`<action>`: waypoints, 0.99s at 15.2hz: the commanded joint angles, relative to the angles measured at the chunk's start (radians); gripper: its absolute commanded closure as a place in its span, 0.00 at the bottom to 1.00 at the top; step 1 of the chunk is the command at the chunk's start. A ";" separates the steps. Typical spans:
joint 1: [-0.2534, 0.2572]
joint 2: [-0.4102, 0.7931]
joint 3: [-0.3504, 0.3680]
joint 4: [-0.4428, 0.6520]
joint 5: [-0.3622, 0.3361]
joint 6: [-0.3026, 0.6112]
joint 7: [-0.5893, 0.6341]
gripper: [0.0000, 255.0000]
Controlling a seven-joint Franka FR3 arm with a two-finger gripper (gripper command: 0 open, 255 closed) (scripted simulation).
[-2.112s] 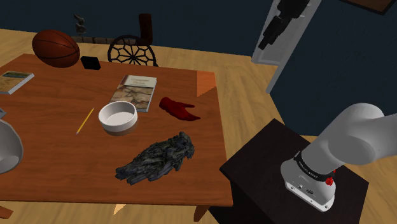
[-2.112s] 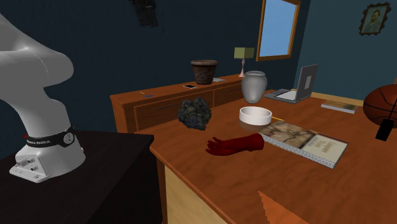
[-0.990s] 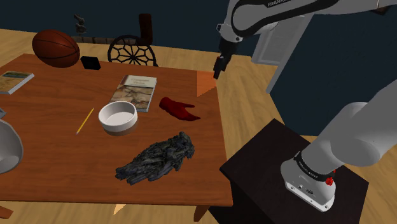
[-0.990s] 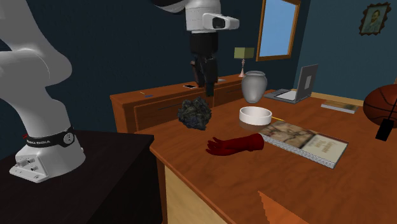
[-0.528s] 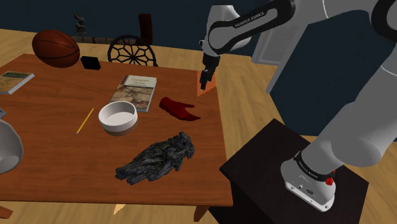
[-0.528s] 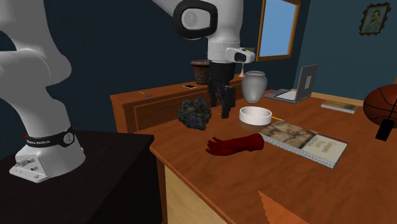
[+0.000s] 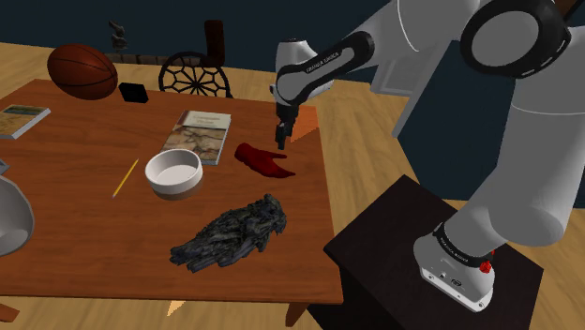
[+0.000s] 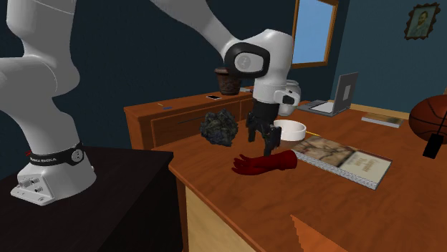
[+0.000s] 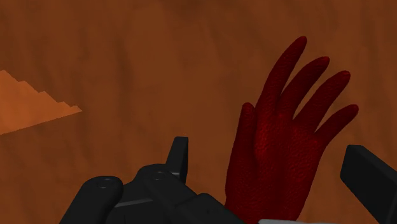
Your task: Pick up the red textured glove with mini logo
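Red glove (image 7: 264,160), one of its kind, lies flat on the brown bench (image 7: 84,234), just to the shoulder view's right of a book (image 7: 199,134) and near the bench edge that faces the stand. Its surface shows a fine pebbled texture in the wrist view, with the four fingers and thumb spread and pointing away from the hand camera.

One black pincer (image 7: 279,142) hangs point-down just above the glove, close to it but apart from it in the second exterior view. Its two fingers stand wide apart: in the wrist view one finger (image 9: 178,159) lies to one side of the glove's palm and the other (image 9: 369,175) to the far side, neither touching the red fabric. Nothing is held.

Counted on the bench:
- one white bowl (image 7: 173,172), just beside the book
- one dark, jagged lump (image 7: 232,234), nearer the camera than the bowl
- one yellow pencil (image 7: 125,177)
- two books, the second (image 7: 21,119) at the shoulder view's left edge
- one basketball (image 7: 82,71), with one small black box (image 7: 133,92) beside it
- one grey vase (image 8: 285,97)
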 commanded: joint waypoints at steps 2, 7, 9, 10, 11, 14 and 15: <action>0.013 0.113 0.007 0.086 -0.013 0.003 -0.011 0.00; 0.013 0.152 0.007 0.087 -0.013 0.040 -0.013 0.00; 0.013 0.172 0.007 0.089 -0.013 0.058 -0.014 0.00; 0.013 0.187 0.007 0.090 -0.013 0.072 -0.014 0.00; 0.013 0.187 0.007 0.090 -0.013 0.072 -0.014 0.00; 0.013 0.188 0.007 0.091 -0.013 0.071 -0.014 1.00; 0.013 0.188 0.007 0.091 -0.013 0.071 -0.014 1.00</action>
